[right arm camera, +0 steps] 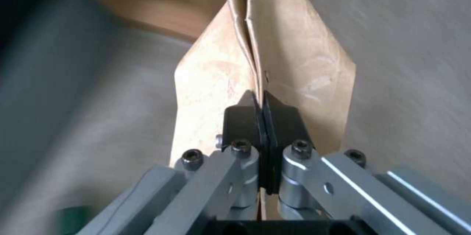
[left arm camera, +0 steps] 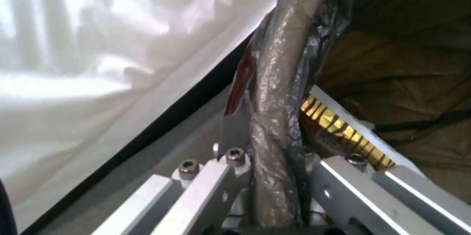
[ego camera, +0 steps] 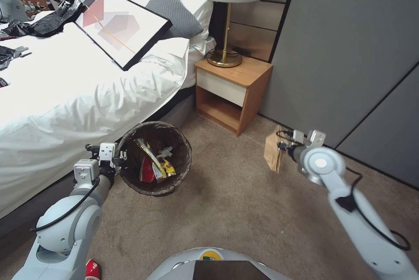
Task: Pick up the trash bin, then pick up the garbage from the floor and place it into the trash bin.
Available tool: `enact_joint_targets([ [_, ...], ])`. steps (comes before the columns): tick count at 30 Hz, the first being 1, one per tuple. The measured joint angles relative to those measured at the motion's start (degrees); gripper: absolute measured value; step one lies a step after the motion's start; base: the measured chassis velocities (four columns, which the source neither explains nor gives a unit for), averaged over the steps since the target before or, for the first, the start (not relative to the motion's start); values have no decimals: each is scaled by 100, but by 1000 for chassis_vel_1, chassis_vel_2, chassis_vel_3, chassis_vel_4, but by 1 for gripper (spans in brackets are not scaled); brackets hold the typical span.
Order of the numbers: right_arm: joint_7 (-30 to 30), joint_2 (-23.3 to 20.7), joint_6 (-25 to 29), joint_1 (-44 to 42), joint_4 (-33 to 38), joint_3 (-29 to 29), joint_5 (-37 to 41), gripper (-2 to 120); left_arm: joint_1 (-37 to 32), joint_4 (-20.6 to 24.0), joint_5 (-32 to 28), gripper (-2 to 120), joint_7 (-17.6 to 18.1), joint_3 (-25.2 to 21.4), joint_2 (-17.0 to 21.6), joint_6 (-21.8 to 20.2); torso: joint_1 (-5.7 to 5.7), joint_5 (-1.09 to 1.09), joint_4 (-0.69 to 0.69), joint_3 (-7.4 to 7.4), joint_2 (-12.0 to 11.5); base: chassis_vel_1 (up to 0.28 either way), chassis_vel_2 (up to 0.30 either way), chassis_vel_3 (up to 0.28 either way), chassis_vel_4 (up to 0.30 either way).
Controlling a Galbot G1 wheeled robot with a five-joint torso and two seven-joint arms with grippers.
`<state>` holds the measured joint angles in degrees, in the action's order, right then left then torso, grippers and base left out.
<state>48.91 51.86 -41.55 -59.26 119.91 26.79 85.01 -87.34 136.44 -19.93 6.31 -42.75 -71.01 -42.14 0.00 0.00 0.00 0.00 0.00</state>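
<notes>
The trash bin (ego camera: 131, 171), lined with a dark bag, hangs just above the carpet beside the bed, with yellow and red wrappers (ego camera: 152, 164) inside it. My left gripper (ego camera: 121, 156) is shut on the bin's near rim (left arm camera: 277, 91), which runs between its fingers in the left wrist view. To the right, my right gripper (ego camera: 283, 145) is shut on a flat brown paper bag (ego camera: 273, 151) and holds it in the air, well right of the bin. The right wrist view has the black pads (right arm camera: 245, 120) pinching the paper bag (right arm camera: 299, 62).
A white bed (ego camera: 78, 97) with a framed picture and black bags stands at the left. A wooden nightstand (ego camera: 231, 92) with a lamp sits behind. Grey wall panels (ego camera: 349, 53) run along the right. A red packet (ego camera: 91, 269) lies near my base. Open carpet (ego camera: 235, 201) lies between the arms.
</notes>
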Motion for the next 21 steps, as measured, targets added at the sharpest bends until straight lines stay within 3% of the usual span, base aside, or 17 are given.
enact_joint_targets([
  [5,450,-304,-51,801,1057,-572,1293,0,3,-14,16,0,21,46,-38,0,0,-1,2,0,0,0,0,0,0],
  [11,364,-431,-50,1748,1325,-1253,1858,0,15,-55,21,0,28,51,-46,0,0,-1,1,1,0,0,0,0,0],
  [16,-237,-457,81,2677,1253,-2073,1893,0,28,-103,40,0,30,65,-83,0,0,-1,0,1,0,0,0,0,0],
  [19,-761,-359,106,3397,1000,-2910,1806,0,55,-149,55,0,31,84,-99,0,0,1,-2,1,0,0,0,0,0],
  [20,-761,-359,106,3397,1000,-2910,1806,0,55,-149,55,0,31,84,-99,0,0,1,-2,1,0,0,0,0,0],
  [21,-978,-256,118,3848,820,-3369,1724,0,63,-172,60,0,32,91,-100,0,0,0,-1,1,0,0,0,0,0],
])
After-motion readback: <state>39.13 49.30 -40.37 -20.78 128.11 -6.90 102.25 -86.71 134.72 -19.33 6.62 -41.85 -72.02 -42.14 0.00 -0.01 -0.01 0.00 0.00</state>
